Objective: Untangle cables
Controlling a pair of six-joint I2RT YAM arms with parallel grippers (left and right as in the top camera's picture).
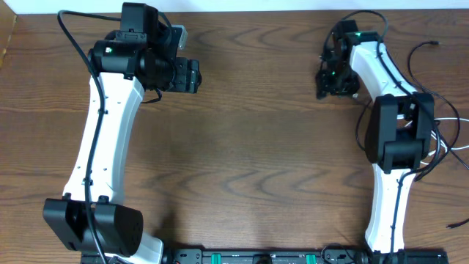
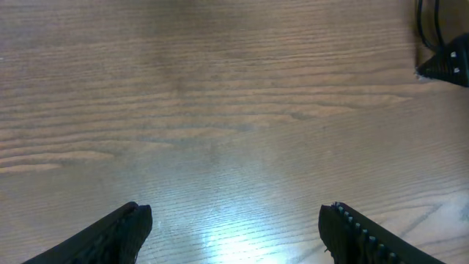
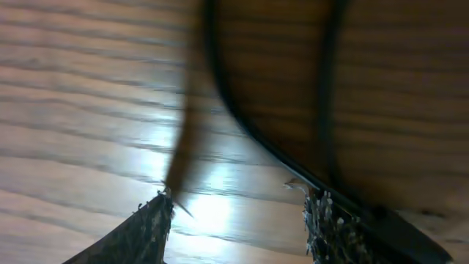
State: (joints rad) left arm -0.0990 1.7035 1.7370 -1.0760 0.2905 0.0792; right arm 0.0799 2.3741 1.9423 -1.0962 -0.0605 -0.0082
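Two thin black cables [image 3: 234, 110] run down the right wrist view, blurred, and pass along the outer side of the right finger [image 3: 330, 227]. My right gripper [image 3: 236, 199] is open, with only bare wood showing between its fingers. From overhead it [image 1: 333, 86] hangs at the back right of the table. A thin black cable [image 1: 415, 50] with a small plug end lies further right, and more loops trail beside the right arm. My left gripper [image 2: 234, 213] is open wide over bare wood, at the back left [image 1: 196, 76] from overhead.
The wooden table [image 1: 256, 161] lies between the two arms. In the left wrist view the right gripper's dark tip [image 2: 447, 64] and a black cable [image 2: 429, 18] show at the top right corner. The arm bases stand at the front edge.
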